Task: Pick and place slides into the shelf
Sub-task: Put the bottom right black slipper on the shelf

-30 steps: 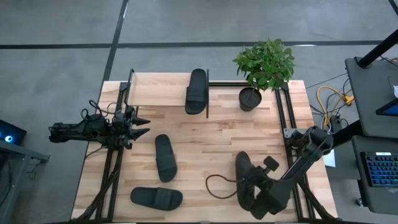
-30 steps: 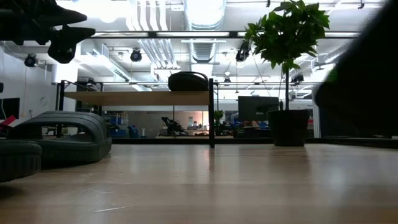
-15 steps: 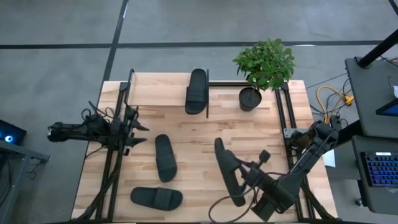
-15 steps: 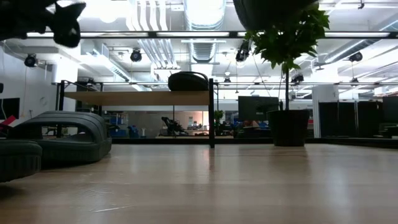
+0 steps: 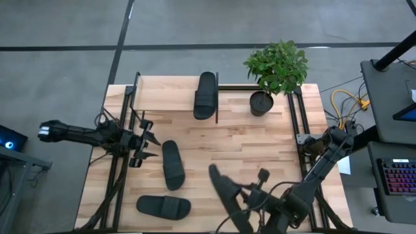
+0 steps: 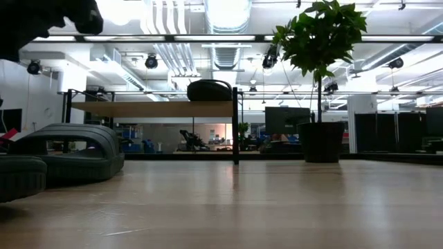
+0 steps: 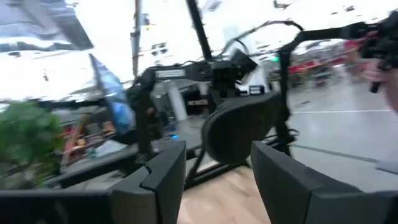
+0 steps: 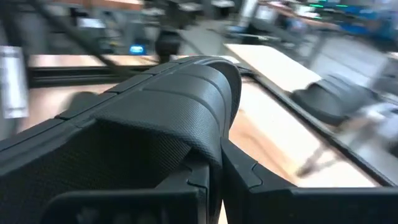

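Note:
Four black slides show in the high view. One lies on the shelf at its right end, also seen in the low view. Two rest sole-down on the table. The fourth is held in the air by my right gripper near the table's near edge. My left gripper is open above the table's left side, beside the shelf's left posts, touching nothing. Its wrist view looks between its fingers at the held slide. My right gripper is shut on the lifted slide at its wide strap. The strap bulges over the fingers and hides how they sit on it. The slide is clear of the table, pointing from the gripper toward the table's left and far side.
A potted plant stands at the far right, just right of the shelf's end post. Black frame rails run along the table's left and right edges. Bare wood lies in the middle.
My right gripper has raised the slide off the table's near right part and carried it left toward the near edge, turning it; it has risen out of the low view. My left gripper has moved a little right and nearer, turning about its wrist, and stays open.

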Robot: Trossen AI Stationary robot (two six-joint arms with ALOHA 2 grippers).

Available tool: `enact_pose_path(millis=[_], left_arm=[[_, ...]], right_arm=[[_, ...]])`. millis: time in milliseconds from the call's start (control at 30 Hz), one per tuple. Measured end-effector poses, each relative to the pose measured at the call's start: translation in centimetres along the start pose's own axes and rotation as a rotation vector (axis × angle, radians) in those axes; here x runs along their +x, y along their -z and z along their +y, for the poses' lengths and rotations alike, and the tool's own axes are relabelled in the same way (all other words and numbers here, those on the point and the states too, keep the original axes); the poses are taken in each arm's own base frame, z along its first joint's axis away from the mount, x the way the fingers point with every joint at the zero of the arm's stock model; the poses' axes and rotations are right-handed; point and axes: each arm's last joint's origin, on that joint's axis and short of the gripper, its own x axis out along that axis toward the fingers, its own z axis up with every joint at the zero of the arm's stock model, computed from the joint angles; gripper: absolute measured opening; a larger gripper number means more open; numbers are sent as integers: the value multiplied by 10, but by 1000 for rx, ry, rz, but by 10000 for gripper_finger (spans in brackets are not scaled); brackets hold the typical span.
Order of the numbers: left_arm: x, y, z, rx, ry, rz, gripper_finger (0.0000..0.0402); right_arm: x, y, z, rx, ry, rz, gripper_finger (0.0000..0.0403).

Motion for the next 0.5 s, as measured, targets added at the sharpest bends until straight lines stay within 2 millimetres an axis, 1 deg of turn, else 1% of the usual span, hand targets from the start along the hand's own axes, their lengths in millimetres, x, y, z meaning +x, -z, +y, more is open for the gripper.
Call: enact_pose_path(millis=[67,167,300,400,500], left_arm=[[7,-1,1,-14,43,-8,167],[19,2,3,-27,103,1,167],[35,3,6,-55,176,-4,170],[47,1,10,-49,191,-24,195],[59,4,13,-65,206,5,236]], right_arm=[[2,-10,6,-21,-62,-15,9],[7,-23,11,-69,-135,-47,9],[16,-30,9,-90,-149,-61,9],[25,-31,7,-88,-177,-43,9],[35,-33,5,-79,-203,-30,9]])
